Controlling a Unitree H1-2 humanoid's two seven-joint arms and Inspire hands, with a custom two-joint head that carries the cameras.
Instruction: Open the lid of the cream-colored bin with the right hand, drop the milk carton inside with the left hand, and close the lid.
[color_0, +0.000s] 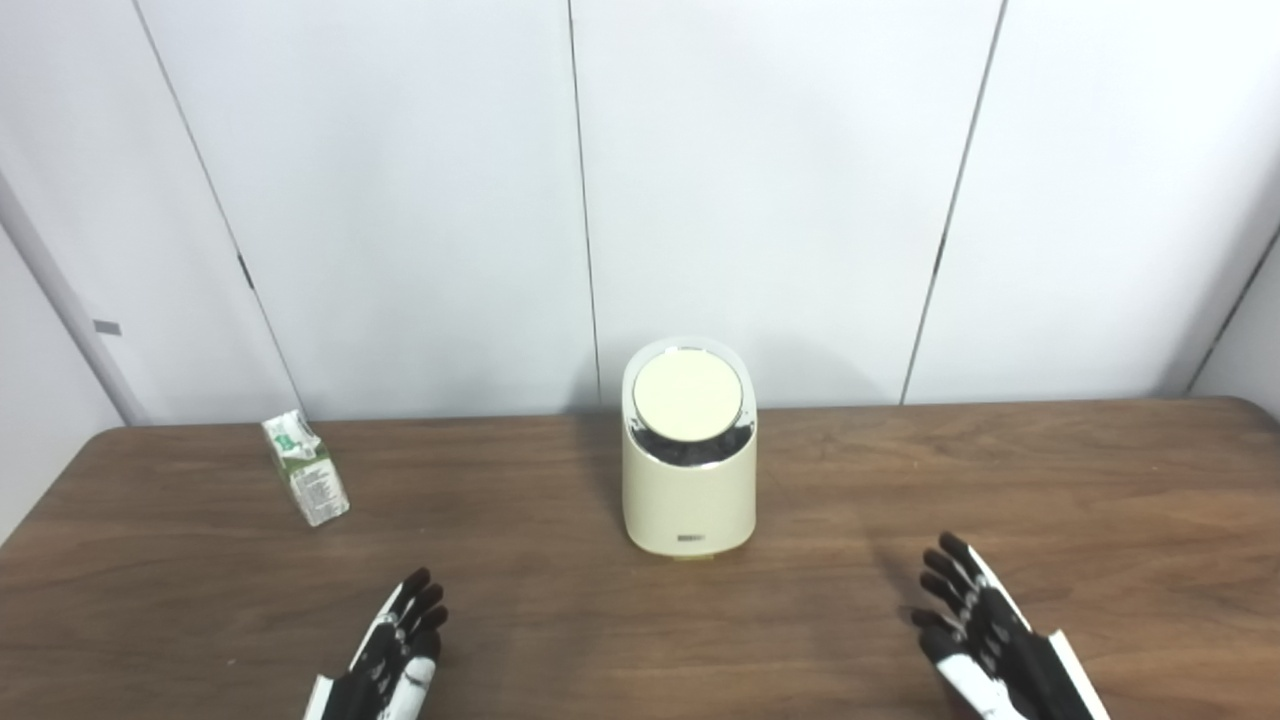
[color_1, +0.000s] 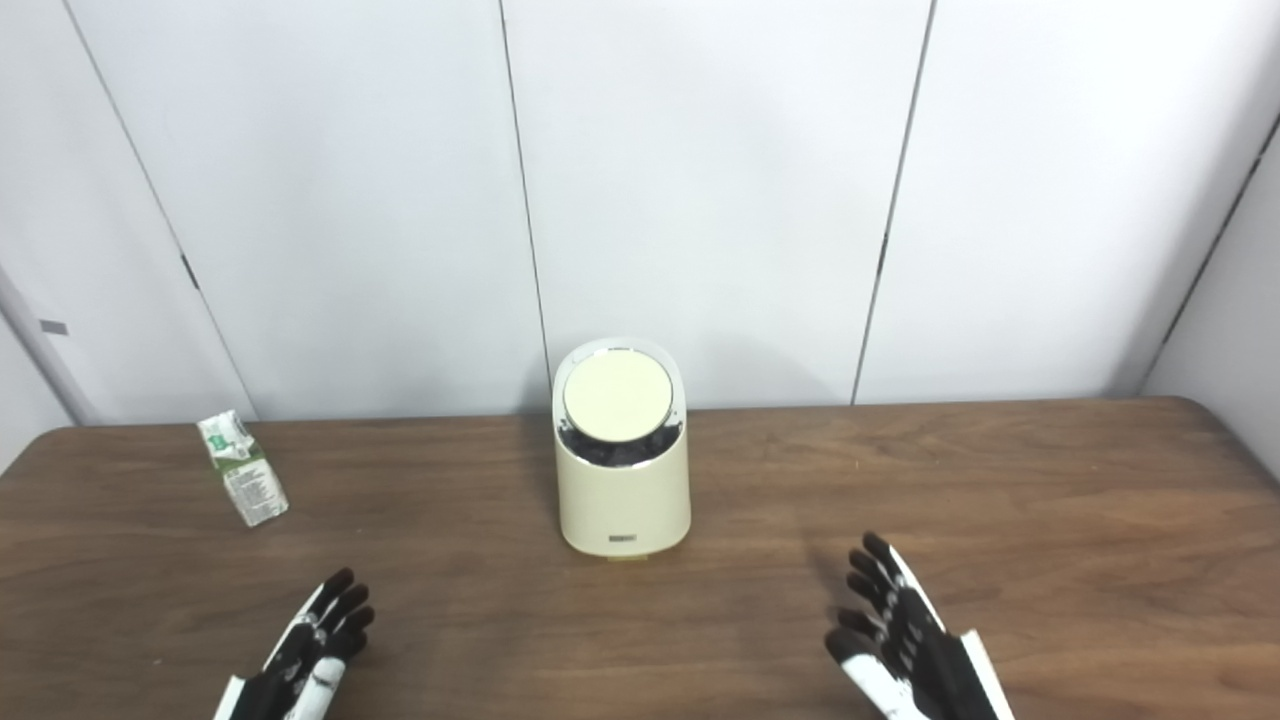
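Observation:
The cream-colored bin stands upright mid-table, its round lid down and tilted toward me. A small green-and-white milk carton stands at the table's back left, leaning a little. My left hand hovers low near the front edge, below and to the right of the carton, fingers apart and holding nothing. To the bin's lower right, my right hand is also open and empty, palm turned inward. Neither hand touches anything.
The brown wooden table spreads wide on both sides of the bin. White wall panels rise right behind its back edge. The table's rounded corners show at far left and far right.

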